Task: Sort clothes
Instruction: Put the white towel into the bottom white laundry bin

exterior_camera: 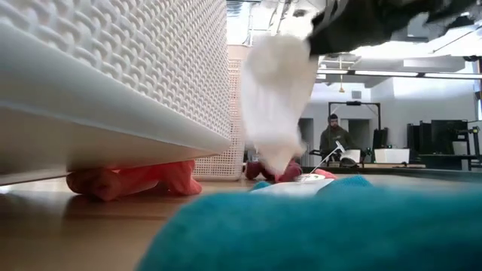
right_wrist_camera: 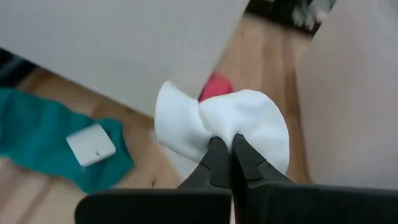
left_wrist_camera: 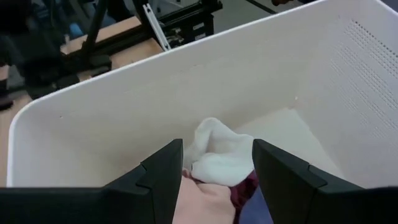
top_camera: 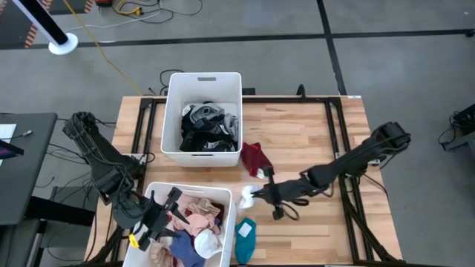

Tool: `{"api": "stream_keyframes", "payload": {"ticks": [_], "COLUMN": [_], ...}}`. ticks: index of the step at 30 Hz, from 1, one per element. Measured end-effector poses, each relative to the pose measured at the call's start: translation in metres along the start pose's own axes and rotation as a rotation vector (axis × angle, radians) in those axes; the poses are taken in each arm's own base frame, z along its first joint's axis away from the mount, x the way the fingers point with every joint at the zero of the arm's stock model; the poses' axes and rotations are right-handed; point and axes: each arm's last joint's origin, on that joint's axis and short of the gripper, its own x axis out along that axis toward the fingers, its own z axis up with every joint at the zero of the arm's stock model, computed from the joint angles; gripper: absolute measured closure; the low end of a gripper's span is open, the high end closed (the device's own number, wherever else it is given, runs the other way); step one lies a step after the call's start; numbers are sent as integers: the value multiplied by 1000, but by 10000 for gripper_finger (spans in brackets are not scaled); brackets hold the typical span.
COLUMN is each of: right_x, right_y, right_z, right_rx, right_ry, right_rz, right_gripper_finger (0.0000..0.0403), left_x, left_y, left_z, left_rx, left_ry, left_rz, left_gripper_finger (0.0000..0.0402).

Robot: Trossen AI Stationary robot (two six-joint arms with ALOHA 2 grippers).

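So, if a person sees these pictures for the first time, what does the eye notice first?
Probably the white cloth pinched in the shut right gripper, lifted off the table to the right of the near white bin. Next, the teal garment on the wood beside the near bin, over which the left gripper hangs open above pale clothes.

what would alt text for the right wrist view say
The right gripper is shut on a white cloth, pinching it above the wooden table. Below lie a teal garment with a white tag and a bit of red fabric beside a white bin.
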Motion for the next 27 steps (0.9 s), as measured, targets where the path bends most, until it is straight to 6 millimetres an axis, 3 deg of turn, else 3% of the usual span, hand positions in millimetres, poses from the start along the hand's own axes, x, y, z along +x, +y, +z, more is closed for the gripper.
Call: {"api": "stream_keyframes", "payload": {"ticks": [10, 22, 27], "right_x": [-48, -73, -81], "right_y": [4, -5, -13], "right_z": [32, 66, 79], "right_rx": [-98, -236, -281], "right_ry": [-194, -499, -652], "right_rz": [-79, -204, -247], "right_gripper_finger": [403, 403, 403], "left_x": [0, -3, -2], "left_y": [1, 9, 17], "left_z": [5, 18, 24], "left_rx": [35, 211, 228], "left_ry": [-51, -134, -168], "left_rz": [29, 356, 410], "left_gripper_finger": [212, 212, 212]}}
